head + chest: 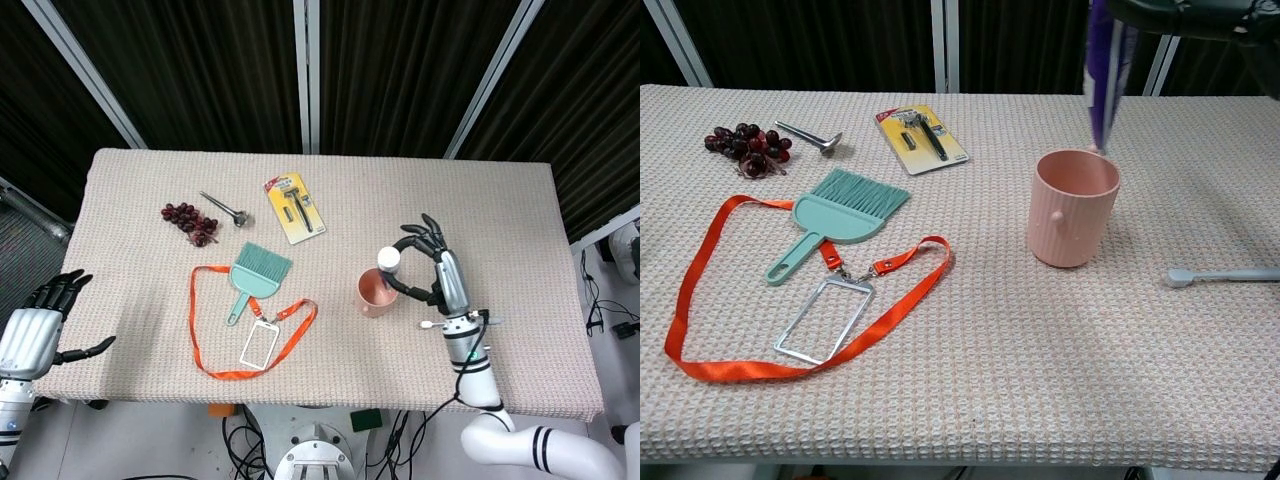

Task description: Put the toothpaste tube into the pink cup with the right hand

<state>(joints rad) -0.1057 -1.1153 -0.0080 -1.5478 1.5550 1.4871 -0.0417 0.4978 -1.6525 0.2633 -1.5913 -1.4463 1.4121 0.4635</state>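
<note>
Right robot hand raised, gripping toothpaste tube upright over pink cup, left robot hand open off-table

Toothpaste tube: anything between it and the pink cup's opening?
Nothing visible. The right hand holds the toothpaste tube upright, its lower end just above the pink cup rim, and the mouth looks open and unobstructed.
</note>
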